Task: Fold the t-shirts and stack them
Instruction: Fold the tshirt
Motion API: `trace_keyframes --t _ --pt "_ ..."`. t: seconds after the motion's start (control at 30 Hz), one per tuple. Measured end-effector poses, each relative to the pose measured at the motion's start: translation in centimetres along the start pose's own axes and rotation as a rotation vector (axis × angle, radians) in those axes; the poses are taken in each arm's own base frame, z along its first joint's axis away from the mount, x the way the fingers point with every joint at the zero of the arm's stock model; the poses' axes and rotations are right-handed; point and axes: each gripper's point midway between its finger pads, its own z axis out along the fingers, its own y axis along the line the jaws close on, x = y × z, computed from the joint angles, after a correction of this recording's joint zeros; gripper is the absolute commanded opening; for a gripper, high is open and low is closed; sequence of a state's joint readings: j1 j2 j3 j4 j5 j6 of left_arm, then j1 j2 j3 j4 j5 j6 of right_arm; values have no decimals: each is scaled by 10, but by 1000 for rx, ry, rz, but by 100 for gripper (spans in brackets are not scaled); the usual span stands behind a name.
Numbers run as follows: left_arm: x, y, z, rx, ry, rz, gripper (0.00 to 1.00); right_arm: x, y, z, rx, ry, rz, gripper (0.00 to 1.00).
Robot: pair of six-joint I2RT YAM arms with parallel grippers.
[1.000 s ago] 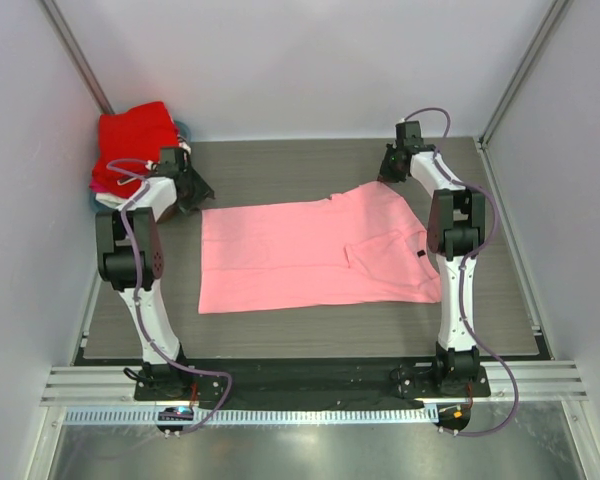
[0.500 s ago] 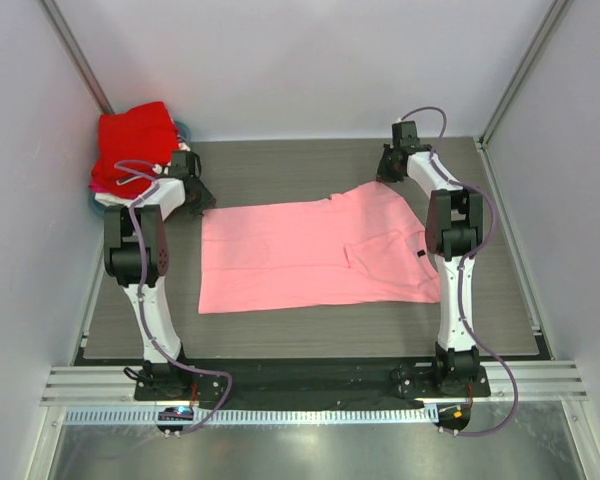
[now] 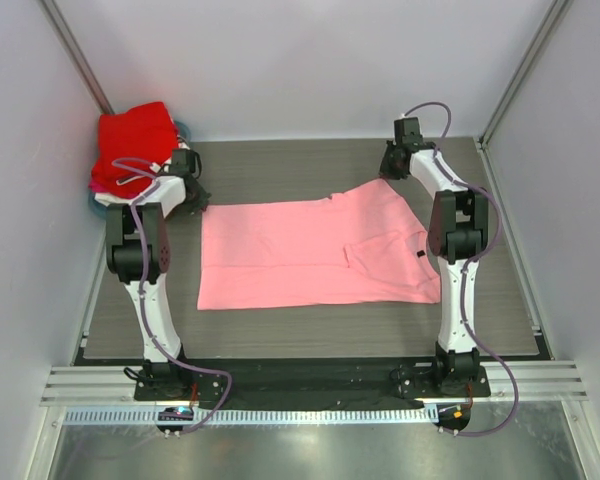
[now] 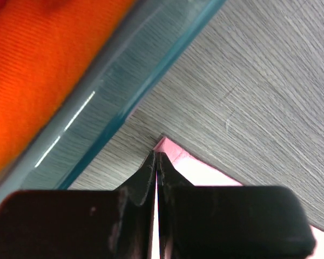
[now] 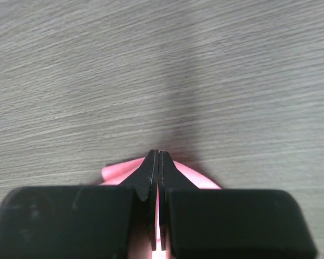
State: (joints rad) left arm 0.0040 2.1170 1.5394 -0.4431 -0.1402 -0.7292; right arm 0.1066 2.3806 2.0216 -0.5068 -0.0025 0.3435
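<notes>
A light pink t-shirt (image 3: 310,250) lies spread flat on the table, with a small black label (image 3: 420,255) near its right end. My left gripper (image 3: 194,200) is at the shirt's far left corner. In the left wrist view its jaws (image 4: 156,159) are pressed together on that pink corner (image 4: 178,156). My right gripper (image 3: 389,172) is at the shirt's far right corner, shut on a fold of pink cloth (image 5: 119,170). A bright red t-shirt (image 3: 135,135) tops a pile at the far left. An orange t-shirt (image 4: 38,70) shows in that pile.
The pile sits in a shallow teal tray (image 4: 124,91) at the table's far left corner, close beside my left gripper. Grey walls (image 3: 310,60) enclose the table on three sides. Grey wood-grain tabletop (image 3: 280,165) shows behind the pink shirt.
My left gripper has closed, its jaws coming together on the shirt's far left corner after a small shift toward it. The right gripper has stayed shut in place.
</notes>
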Motion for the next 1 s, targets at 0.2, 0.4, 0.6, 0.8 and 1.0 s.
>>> trace_keyframes --t 0.2,0.4,0.6,0.8,1.0 --pt "4 -4 -2 -23 -23 31 23 -16 4 -18 3 -44 7 1" --pt "4 -2 -6 -48 -32 44 49 -26 7 -27 -3 -70 13 1" --pt "4 4 -7 -80 -36 47 50 -24 7 -27 -3 -66 22 1" --pt "0 -1 -3 -86 -36 50 49 -24 7 -27 -3 -66 22 1" --pt "-6 -6 4 -89 -42 51 23 -21 6 -26 -1 -60 22 1"
